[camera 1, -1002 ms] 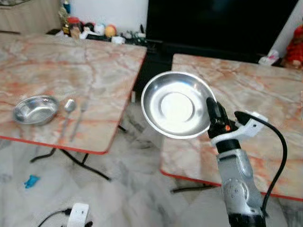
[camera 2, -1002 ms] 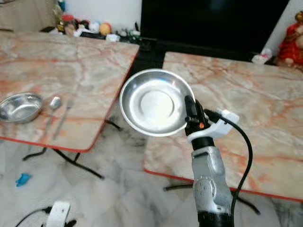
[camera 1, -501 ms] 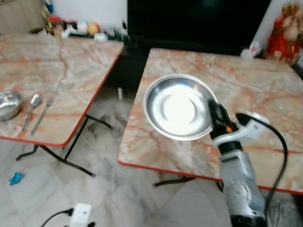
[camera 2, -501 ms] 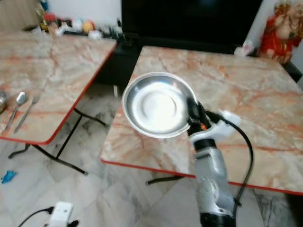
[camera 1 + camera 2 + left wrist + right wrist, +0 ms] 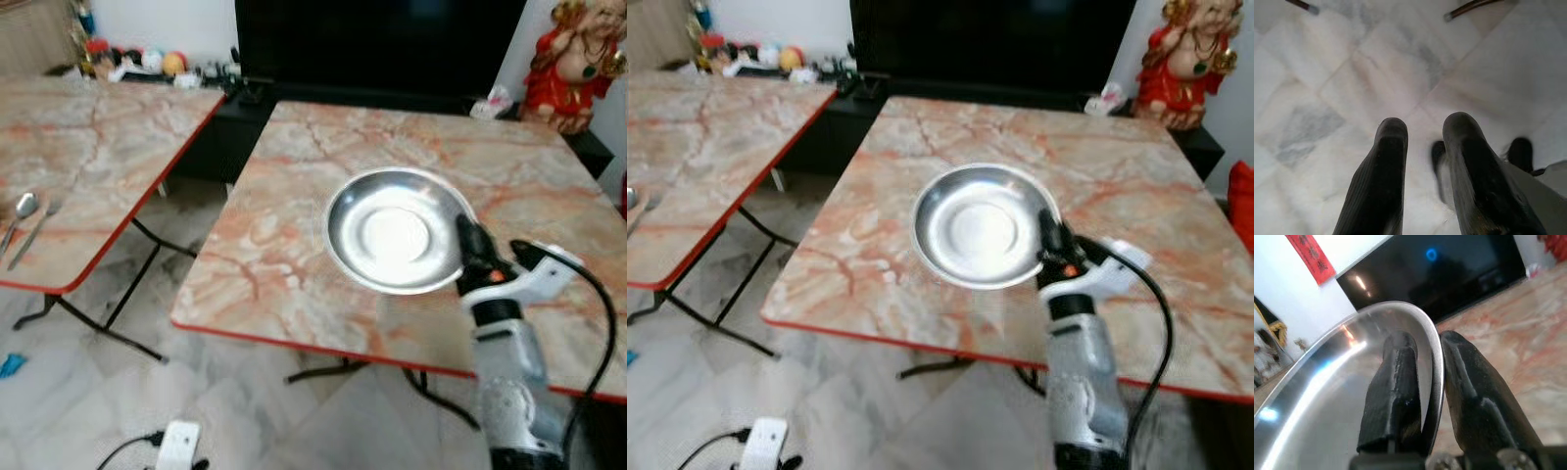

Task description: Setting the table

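The right gripper (image 5: pixel 468 240) has its fingers clenched on the near right rim of a steel plate (image 5: pixel 394 232), one finger inside (image 5: pixel 1396 387), one outside, holding it tilted above the middle of the marble surface (image 5: pixel 294 206). Bare marble lies all round it, out to the red near edge. An open floor gap separates a second surface (image 5: pixel 88 147) at left, where a spoon (image 5: pixel 20 211) is cut off. The left gripper (image 5: pixel 1422 166) hangs over floor tiles, fingers slightly apart, grasping nothing.
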Controlling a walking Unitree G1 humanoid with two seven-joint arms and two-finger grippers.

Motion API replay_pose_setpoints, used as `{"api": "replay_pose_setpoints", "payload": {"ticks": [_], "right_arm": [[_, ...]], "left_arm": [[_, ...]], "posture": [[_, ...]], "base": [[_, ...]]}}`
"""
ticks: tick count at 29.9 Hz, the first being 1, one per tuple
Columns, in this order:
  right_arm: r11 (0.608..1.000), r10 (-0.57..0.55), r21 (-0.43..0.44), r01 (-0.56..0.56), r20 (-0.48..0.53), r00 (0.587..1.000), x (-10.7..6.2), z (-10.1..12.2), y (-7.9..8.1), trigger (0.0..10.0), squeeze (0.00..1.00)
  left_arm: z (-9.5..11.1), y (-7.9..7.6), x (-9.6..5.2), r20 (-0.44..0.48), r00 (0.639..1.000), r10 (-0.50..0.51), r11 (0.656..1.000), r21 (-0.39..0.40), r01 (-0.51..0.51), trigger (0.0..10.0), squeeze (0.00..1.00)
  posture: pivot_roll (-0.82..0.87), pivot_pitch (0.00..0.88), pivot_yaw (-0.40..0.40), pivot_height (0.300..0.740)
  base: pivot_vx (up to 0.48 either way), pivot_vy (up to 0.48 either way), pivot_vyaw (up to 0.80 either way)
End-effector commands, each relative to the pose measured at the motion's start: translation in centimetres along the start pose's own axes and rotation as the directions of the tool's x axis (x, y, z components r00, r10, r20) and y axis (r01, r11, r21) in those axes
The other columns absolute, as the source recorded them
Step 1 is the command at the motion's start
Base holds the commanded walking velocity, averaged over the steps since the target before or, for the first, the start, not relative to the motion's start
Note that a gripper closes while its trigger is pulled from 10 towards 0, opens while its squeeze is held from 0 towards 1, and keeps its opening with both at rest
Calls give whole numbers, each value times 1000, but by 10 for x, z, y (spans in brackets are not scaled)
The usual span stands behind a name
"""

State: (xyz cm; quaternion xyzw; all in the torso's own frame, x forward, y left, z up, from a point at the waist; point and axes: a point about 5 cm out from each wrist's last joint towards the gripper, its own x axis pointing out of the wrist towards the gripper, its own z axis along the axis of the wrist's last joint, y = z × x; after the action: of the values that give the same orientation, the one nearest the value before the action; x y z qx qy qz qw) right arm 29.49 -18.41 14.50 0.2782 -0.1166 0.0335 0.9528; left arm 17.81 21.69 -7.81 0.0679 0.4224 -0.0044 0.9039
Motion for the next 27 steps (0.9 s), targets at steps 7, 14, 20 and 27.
{"api": "replay_pose_setpoints", "payload": {"ticks": [7, 14, 20, 27], "right_arm": [[1000, 9, 0, -9, 10, 1000, 4, 1, 6, 10000, 0], [1000, -8, -9, 8, -1, 1000, 5, 0, 4, 10000, 0], [1000, -21, -14, 21, -1, 1000, 4, 1, 1, 10000, 0], [999, -37, -21, 37, 18, 999, 4, 2, 0, 10000, 0]], "left_arm": [[-6, 4, -2, -23, 1000, 3, 1000, -3, -3, 10000, 0], [-7, 6, -2, -28, 1000, 6, 1000, -5, -6, 10000, 0], [-7, 6, -2, -27, 1000, 4, 1000, -2, -4, 10000, 0], [-5, 7, -2, -25, 1000, -2, 1000, 8, 2, 10000, 0]], "posture": [[67, 0, -43, 740], [66, 0, -42, 740], [65, 0, -36, 740], [63, 0, -27, 740]], "base": [[0, 0, 0], [0, 0, -325], [0, 0, -750], [0, 0, -204]]}}
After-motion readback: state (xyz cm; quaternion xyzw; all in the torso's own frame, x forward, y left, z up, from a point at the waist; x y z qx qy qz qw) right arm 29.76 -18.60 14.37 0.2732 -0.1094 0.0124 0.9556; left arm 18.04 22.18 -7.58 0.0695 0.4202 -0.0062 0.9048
